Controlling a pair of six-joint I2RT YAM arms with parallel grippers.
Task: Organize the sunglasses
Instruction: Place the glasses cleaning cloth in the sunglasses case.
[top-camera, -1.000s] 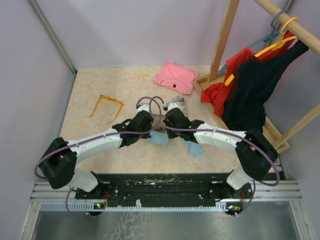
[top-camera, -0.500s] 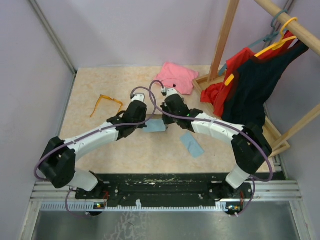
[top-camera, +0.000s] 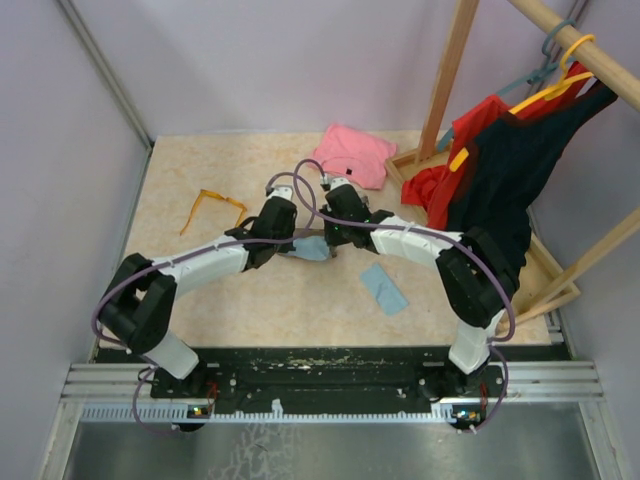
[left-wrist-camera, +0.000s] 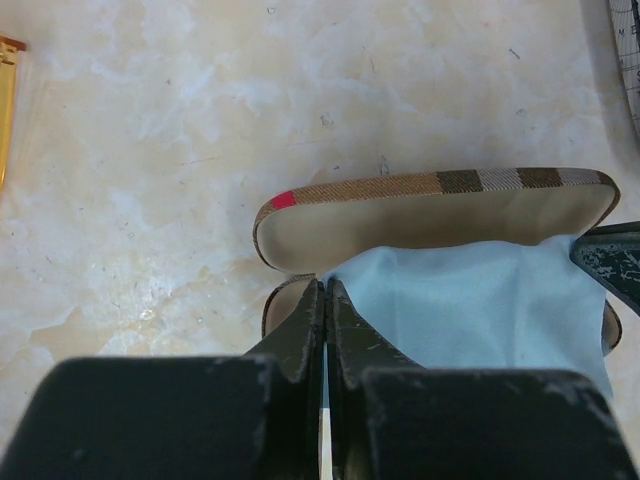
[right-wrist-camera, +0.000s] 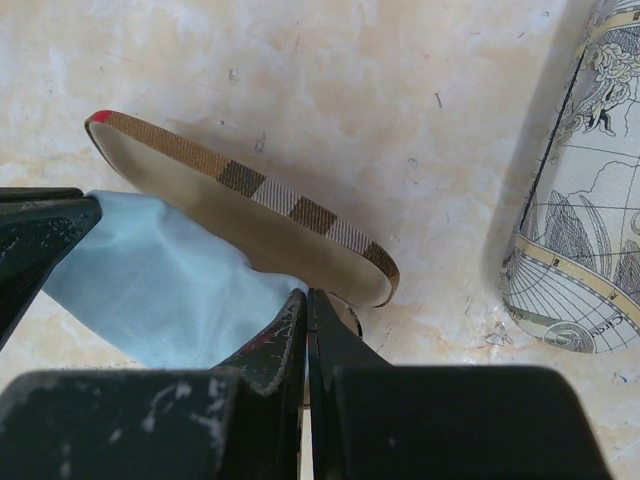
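sunglasses (top-camera: 212, 208): orange-amber frame | thin arms spread | flat on table (top-camera: 190, 150)

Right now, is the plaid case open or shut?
Open: the plaid case shows its beige lining, and a light blue cloth lies across its mouth.

1. The table (top-camera: 190, 160) lies free at its far-left corner.
2. The orange sunglasses (top-camera: 220, 198) stand near the left edge.
3. The open checked case (left-wrist-camera: 430, 205) and map-printed case (right-wrist-camera: 575, 200) crowd the middle.
4. The clothes rack (top-camera: 446, 90) blocks the right edge.
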